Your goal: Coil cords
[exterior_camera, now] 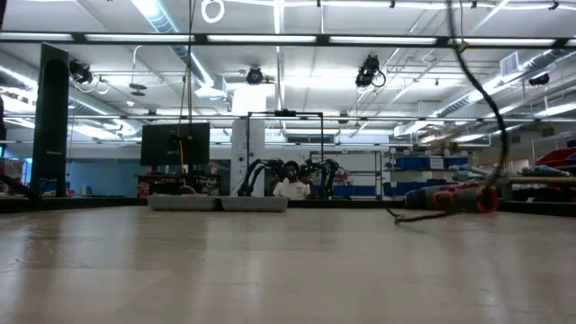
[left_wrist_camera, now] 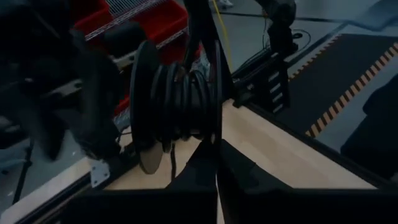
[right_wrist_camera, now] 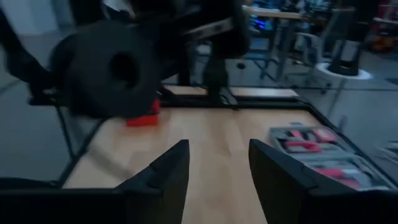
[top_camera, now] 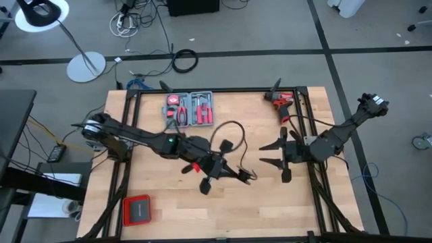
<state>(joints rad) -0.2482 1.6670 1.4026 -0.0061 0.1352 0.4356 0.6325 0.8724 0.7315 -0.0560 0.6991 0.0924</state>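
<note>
The black cord is wound in several turns on a black reel (left_wrist_camera: 177,102) that has a wide round flange (right_wrist_camera: 112,68). A loose length of it loops out over the table (top_camera: 231,128). My left gripper (top_camera: 223,172) is over the table's middle, shut at the reel's underside (left_wrist_camera: 217,180). My right gripper (top_camera: 264,154) stands open a little to the right of it, pointing level toward the reel, with nothing between its fingers (right_wrist_camera: 217,152). My left gripper pinches the lower edge of the reel's thin flange (left_wrist_camera: 214,140), next to the windings, between its two shut fingers. The fingers come nearly level from the table's left. The reel stands up above the fingers, clear of the table, with the loose cord slack.
A grey tool case (top_camera: 190,109) with red-handled tools lies at the far side. A red drill (top_camera: 282,104) lies at the far right. A red-and-black box (top_camera: 137,209) sits at the near left. Black frame rails (top_camera: 317,196) run along the table's edges.
</note>
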